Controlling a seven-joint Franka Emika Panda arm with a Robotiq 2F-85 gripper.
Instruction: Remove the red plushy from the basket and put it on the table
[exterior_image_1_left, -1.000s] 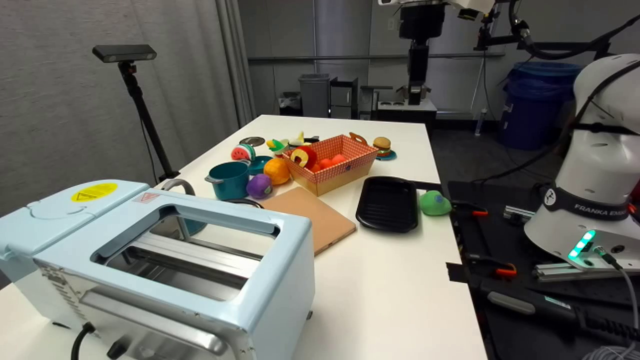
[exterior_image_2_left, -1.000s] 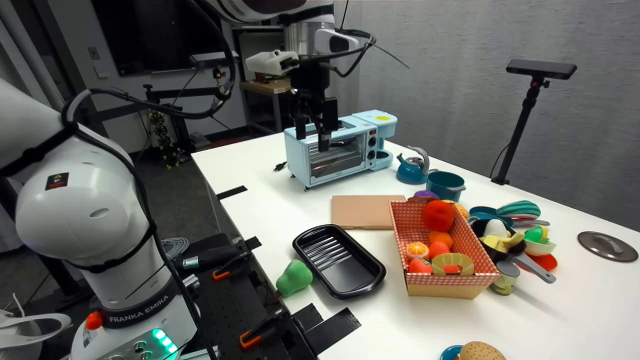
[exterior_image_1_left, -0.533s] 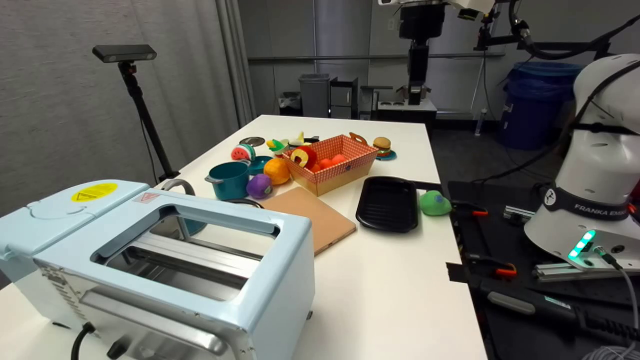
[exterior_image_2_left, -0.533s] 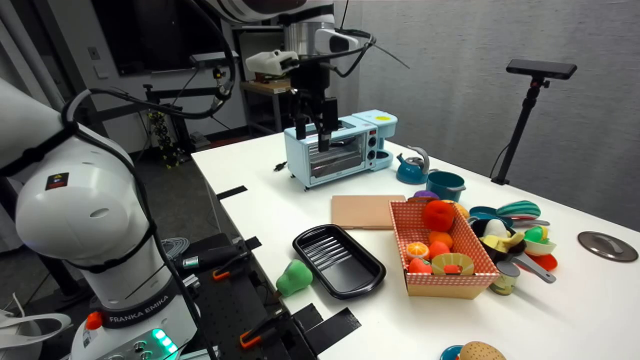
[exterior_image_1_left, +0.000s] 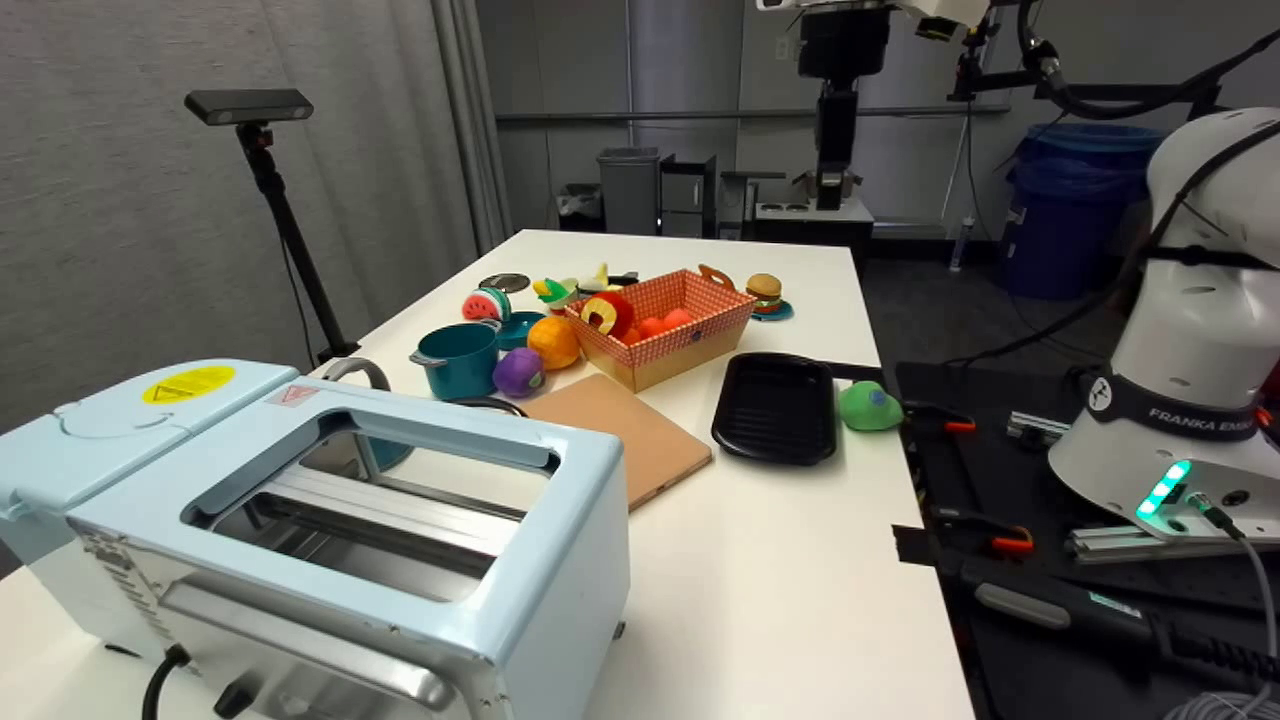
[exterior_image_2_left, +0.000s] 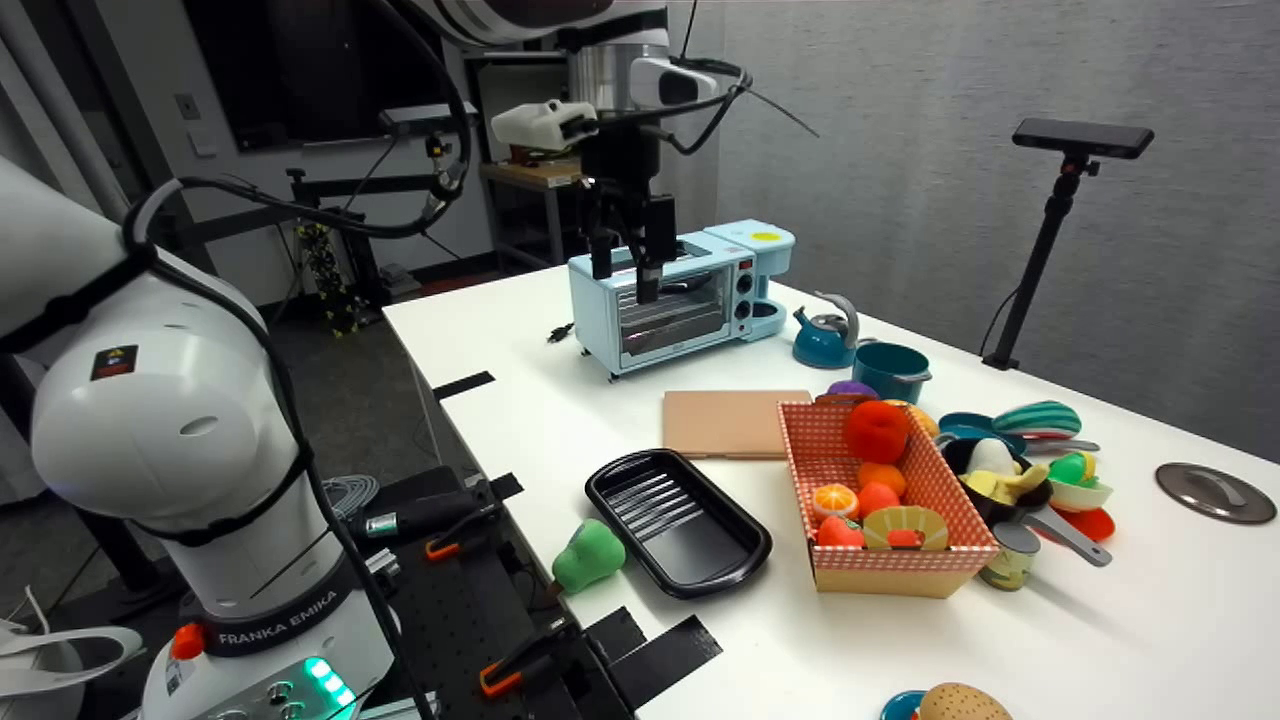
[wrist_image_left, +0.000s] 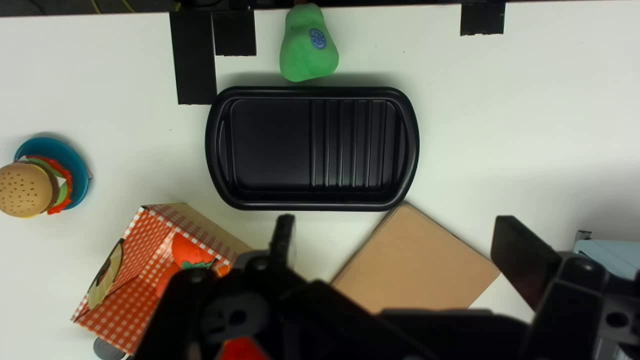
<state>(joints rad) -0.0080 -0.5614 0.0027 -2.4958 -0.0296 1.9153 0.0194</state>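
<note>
The red plushy (exterior_image_2_left: 877, 431) is a round red toy inside the basket (exterior_image_2_left: 885, 580), at the end near the wooden board. In an exterior view it (exterior_image_1_left: 613, 314) rests against that end of the basket (exterior_image_1_left: 690, 350). In the wrist view a red patch (wrist_image_left: 243, 349), likely the plushy, is mostly hidden by the gripper, and the basket (wrist_image_left: 202, 220) is partly covered. My gripper (wrist_image_left: 395, 222) is open and empty, with wide-apart fingers. It (exterior_image_2_left: 625, 285) hangs high above the white table (exterior_image_2_left: 1100, 640), apart from the basket. It also shows in an exterior view (exterior_image_1_left: 830, 200).
Orange and red toys share the basket. A wooden board (exterior_image_2_left: 735, 425) and a black tray (exterior_image_2_left: 680, 520) lie beside it. A green toy (exterior_image_2_left: 590, 555) is at the table edge. A blue toaster oven (exterior_image_2_left: 670, 305), pot (exterior_image_2_left: 892, 370) and pan (exterior_image_2_left: 1000, 490) stand around.
</note>
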